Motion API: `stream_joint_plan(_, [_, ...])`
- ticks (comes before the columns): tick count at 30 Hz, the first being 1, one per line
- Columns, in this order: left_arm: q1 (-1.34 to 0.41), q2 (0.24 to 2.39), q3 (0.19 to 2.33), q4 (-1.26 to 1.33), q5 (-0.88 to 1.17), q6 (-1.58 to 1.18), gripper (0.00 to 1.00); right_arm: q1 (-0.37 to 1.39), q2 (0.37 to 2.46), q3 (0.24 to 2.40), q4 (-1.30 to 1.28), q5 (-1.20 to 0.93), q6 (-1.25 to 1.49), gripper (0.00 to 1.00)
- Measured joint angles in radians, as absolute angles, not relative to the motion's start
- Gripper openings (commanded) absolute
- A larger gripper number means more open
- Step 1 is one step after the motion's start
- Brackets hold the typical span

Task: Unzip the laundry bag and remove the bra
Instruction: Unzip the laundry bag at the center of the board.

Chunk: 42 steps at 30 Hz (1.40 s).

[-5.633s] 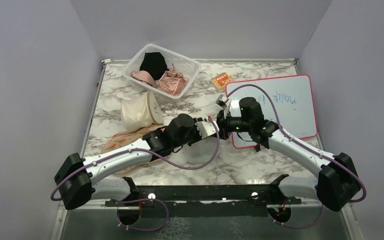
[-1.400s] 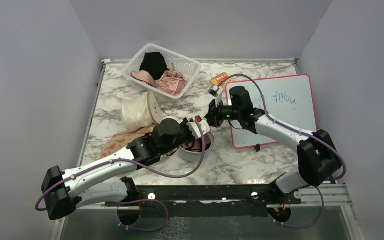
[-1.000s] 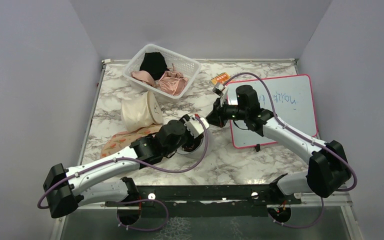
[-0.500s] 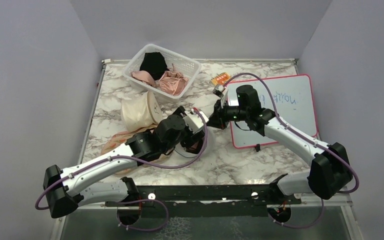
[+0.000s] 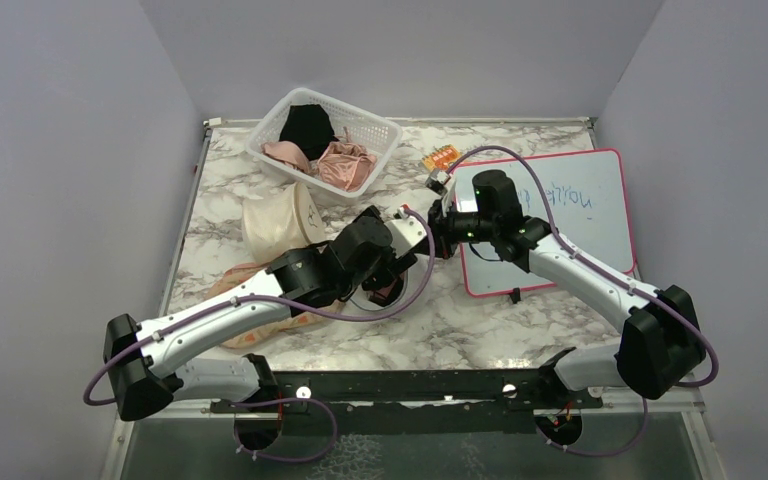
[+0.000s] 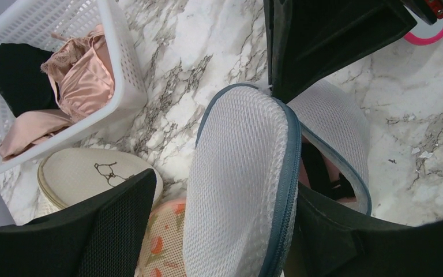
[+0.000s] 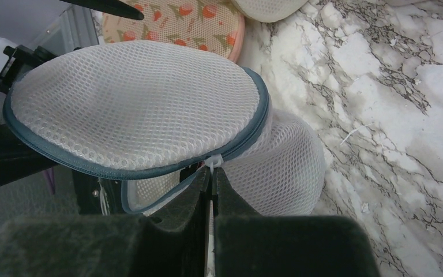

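The laundry bag [image 7: 277, 167], white mesh with a grey-blue zip, sits mid-table, mostly hidden under the arms in the top view [image 5: 388, 288]. Its lid [image 6: 236, 184] is unzipped and lifted, standing up between the fingers of my left gripper [image 6: 219, 193], which is open; one finger [image 6: 334, 242] reaches under the lid at the bag's mouth. A pink bra with black straps [image 6: 323, 173] shows inside. My right gripper [image 7: 212, 173] is shut on the white zip pull [image 7: 214, 161] at the bag's rim. In the top view, my left gripper [image 5: 400, 245] and right gripper [image 5: 438, 228] nearly meet.
A white basket [image 5: 380, 130] with pink and black garments stands at the back. A cream cylindrical bag [image 5: 278, 222] and a flat peach floral pouch [image 5: 250, 285] lie left of the laundry bag. A pink-framed whiteboard [image 5: 560, 215] lies right, an orange item [image 5: 442, 158] behind it.
The bag's lid has come open and the pink inside shows. My left gripper has moved up and toward the back, lifting the lid. My right gripper has stayed close by the bag's far rim.
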<state>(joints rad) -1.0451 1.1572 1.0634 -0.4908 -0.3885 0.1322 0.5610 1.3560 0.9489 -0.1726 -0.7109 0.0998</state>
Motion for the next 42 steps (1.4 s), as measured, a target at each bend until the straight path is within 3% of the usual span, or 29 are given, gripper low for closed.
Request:
stream_joint_plan(13, [-1.050, 1.177, 1.100, -0.517, -0.392, 0.138, 0.58, 0.561, 1.357, 0.949, -0.172, -0.727, 0.101, 0.01])
stream_joint_plan(23, [-1.050, 1.250, 1.100, -0.495, -0.393, 0.155, 0.66, 0.561, 1.357, 0.949, -0.172, -0.732, 0.103, 0.01])
stream_joint_plan(27, [-1.050, 1.292, 1.100, -0.479, -0.393, 0.155, 0.55, 0.561, 1.357, 0.949, -0.172, -0.735, 0.104, 0.01])
stream_joint_plan(35, [-1.050, 1.296, 1.095, -0.437, -0.414, 0.154, 0.21, 0.561, 1.357, 0.949, -0.173, -0.735, 0.104, 0.01])
stream_joint_plan(42, [-1.050, 1.167, 0.986, -0.381, -0.375, 0.209, 0.03, 0.562, 1.356, 0.949, -0.165, -0.735, 0.117, 0.01])
